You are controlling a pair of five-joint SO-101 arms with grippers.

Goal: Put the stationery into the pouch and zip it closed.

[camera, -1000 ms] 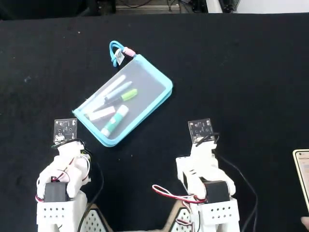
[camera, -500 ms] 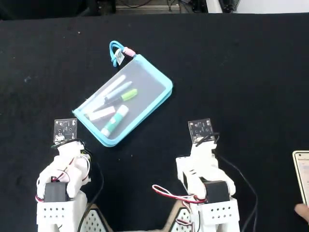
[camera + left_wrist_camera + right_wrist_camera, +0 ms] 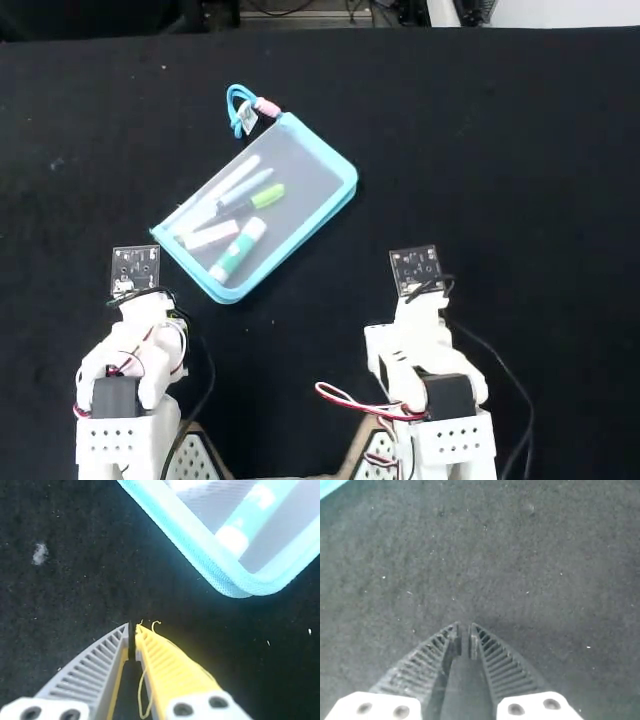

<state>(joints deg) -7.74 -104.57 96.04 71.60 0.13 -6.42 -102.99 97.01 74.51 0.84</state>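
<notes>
A clear pouch with a light-blue border (image 3: 258,215) lies tilted on the black table, its zip pull and blue loop (image 3: 243,108) at the far corner. Inside it are several pens and markers (image 3: 236,222), one with a green cap. The pouch's near corner (image 3: 235,575) sits just beyond my left gripper (image 3: 132,628), which is shut on nothing, a few threads at its tip. My right gripper (image 3: 463,630) is shut too, over bare cloth, to the right of the pouch. Both arms are folded back near the table's front edge, the left arm (image 3: 133,340) and the right arm (image 3: 420,345).
Black cloth (image 3: 500,150) covers the whole table, with open room to the right and far side of the pouch. A small white speck (image 3: 39,553) lies on the cloth near my left gripper.
A phone and a fingertip at the right edge of the high view have gone out of view. The arms and pouch have not moved.
</notes>
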